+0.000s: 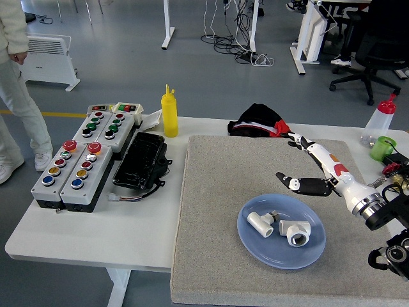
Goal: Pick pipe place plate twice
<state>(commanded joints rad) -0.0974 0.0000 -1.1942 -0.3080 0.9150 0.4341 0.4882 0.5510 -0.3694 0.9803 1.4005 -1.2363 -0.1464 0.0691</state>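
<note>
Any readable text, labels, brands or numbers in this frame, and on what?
None can be read.
Button boxes: coloured buttons; any labels are too small.
Yellow squeeze bottle: no print visible.
Right hand: red and orange patches only, no lettering.

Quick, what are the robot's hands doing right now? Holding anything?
Right hand: open, fingers spread, holding nothing, raised above the mat beyond the blue plate.
Left hand: not in view.
</note>
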